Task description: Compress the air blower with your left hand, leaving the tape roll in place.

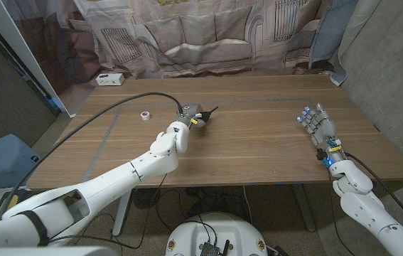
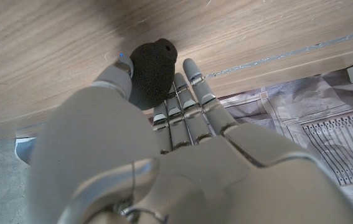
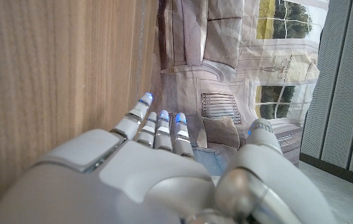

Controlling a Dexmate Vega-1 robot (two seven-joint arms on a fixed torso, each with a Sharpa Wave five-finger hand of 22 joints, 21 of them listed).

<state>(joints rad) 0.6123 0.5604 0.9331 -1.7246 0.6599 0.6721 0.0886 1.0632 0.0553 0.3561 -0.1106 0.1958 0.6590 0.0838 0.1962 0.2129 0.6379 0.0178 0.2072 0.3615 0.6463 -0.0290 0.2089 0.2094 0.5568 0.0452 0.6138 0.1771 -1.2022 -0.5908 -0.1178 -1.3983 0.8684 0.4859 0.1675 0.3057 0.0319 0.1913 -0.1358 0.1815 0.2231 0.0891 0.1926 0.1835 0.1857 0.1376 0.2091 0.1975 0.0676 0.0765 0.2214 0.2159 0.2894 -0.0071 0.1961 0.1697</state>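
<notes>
The black air blower lies on the wooden table left of centre, its thin nozzle pointing right. My left hand is on it. In the left wrist view the blower's round bulb sits between the thumb and the straight fingers, touching both. A small white tape roll stands on the table to the left of that hand, apart from it. My right hand is at the table's right side, fingers apart and holding nothing; its fingers hover well above the tabletop.
A white box sits at the table's far left corner. A printed curtain hangs behind the table. A black cable runs along my left arm over the table's left part.
</notes>
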